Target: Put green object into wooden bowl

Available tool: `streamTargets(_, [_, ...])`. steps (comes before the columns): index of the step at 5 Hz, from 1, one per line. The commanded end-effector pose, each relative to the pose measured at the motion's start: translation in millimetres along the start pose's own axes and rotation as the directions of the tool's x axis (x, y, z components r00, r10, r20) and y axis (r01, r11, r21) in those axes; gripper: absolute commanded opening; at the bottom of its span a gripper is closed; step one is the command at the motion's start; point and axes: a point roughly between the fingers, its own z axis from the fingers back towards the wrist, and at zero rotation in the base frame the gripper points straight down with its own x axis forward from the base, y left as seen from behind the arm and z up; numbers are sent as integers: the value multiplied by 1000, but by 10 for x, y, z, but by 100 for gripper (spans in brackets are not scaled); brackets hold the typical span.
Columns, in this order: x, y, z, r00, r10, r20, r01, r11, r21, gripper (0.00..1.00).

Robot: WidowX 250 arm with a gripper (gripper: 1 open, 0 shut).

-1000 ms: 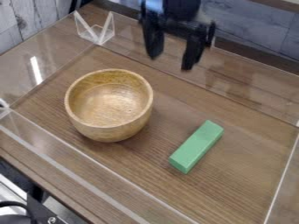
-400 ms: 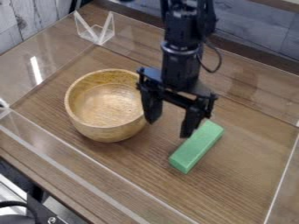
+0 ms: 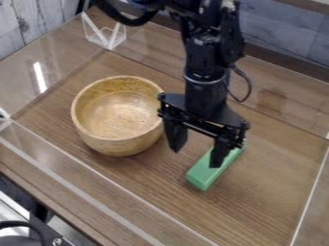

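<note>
The black fingers have come in over the green block. In the earliest picture the arm is only at the top edge of the view, with its fingers blurred and well away from the block; a moment later it has swung down towards it, and now it reaches further still, covering part of the block's far end. The fingers stand wide, one on the bowl's side and the other over the block's far end, with nothing held between them.

The block lies on the wooden worktop, beside the bowl and apart from it, at a slant. Neither block nor bowl has shifted over these pictures, so the approach seems to have disturbed nothing.

For the task, this means the reach is nearly done and the grasp is the step in hand. Whether the fingers are low enough to close on the block's sides, or touch it already, cannot be told from this angle. If they close too high, they may slip off its top; a grip near one end could let it swing on the way to the bowl.
</note>
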Motion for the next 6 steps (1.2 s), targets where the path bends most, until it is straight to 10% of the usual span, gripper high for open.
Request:
streamTargets(1, [54,-49,118,998,4,67,-3,1000,-16,100])
streamTargets(6, [36,-102,-170,989,-93,115,96,995,-27,100])
